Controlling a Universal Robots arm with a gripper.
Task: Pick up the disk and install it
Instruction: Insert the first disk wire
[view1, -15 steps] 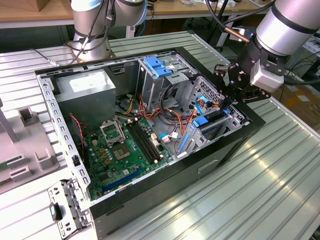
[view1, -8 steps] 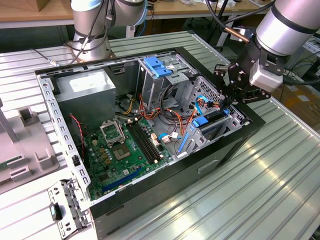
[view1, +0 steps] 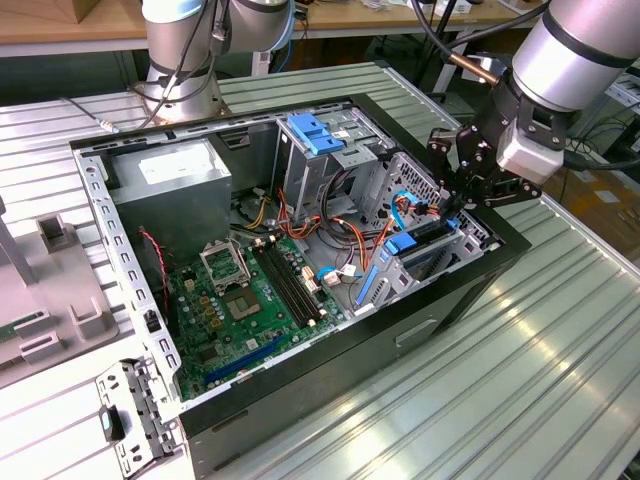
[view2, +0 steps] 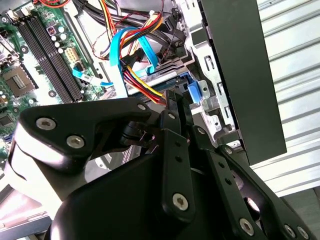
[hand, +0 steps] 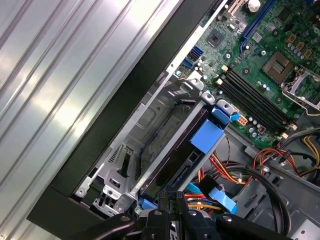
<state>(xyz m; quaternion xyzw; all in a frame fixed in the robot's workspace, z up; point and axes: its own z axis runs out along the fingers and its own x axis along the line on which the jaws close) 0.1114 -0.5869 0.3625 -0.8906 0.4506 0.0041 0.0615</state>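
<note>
The open computer case (view1: 300, 250) lies on the ribbed metal surface (view1: 520, 380), and the disk (view1: 425, 245) stands on edge in the metal drive bay (hand: 165, 125) at the case corner on the exterior view's right, beside the motherboard (view1: 240, 305). The gripper (view1: 462, 195) is at the disk's cabled end; the jaws are nearly together. Judged rigid, fairly heavy and shock-sensitive, the disk is best held by its blue rails (hand: 207, 136), clear of the cables (view2: 137, 75)

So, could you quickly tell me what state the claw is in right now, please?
Claw: shut on the disk, which sits in the drive bay at the case's corner.
</note>
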